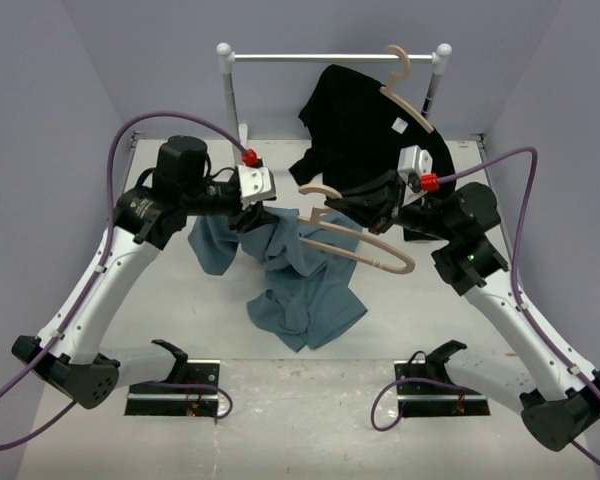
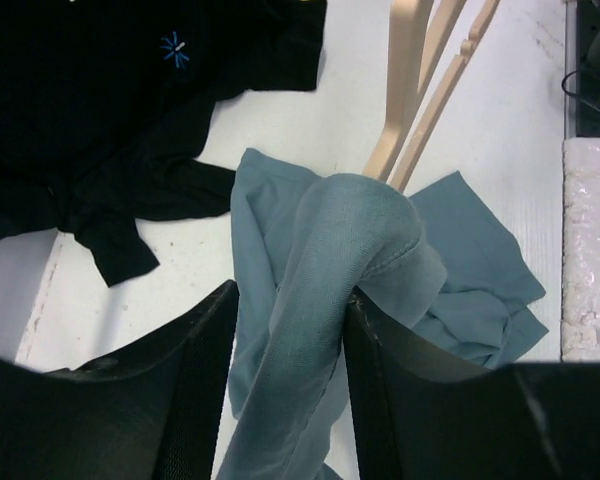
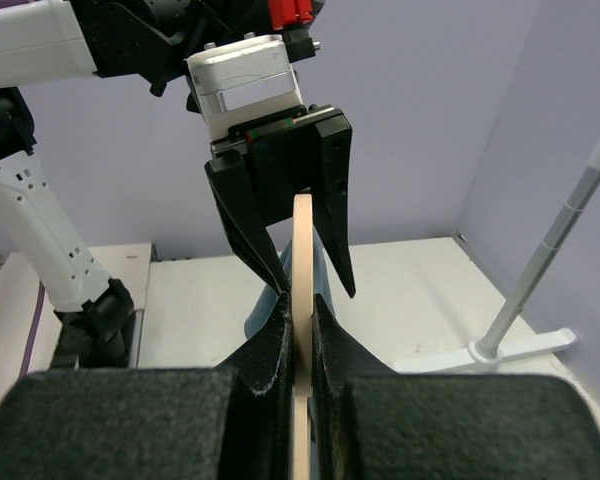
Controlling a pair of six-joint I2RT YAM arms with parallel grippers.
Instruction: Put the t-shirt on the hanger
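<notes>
The slate-blue t-shirt [image 1: 305,290] lies bunched on the table, with one part lifted. My left gripper [image 1: 252,218] is closing on a raised fold of it, and the fold runs between the fingers in the left wrist view [image 2: 315,300]. The pale wooden hanger [image 1: 372,256] is held above the shirt, hook toward the left gripper. One end of it goes into the lifted cloth [image 2: 412,90]. My right gripper [image 1: 368,212] is shut on the hanger's hook, seen edge-on between its pads [image 3: 302,250]. The left gripper's fingers [image 3: 248,235] stand on either side of the raised fold.
A black shirt [image 1: 365,120] hangs on a twin hanger [image 1: 408,90] from the white rail [image 1: 330,57] at the back, and its hem lies on the table [image 2: 110,120]. The rack's pole and foot [image 3: 550,250] stand to the right. Purple walls close in three sides.
</notes>
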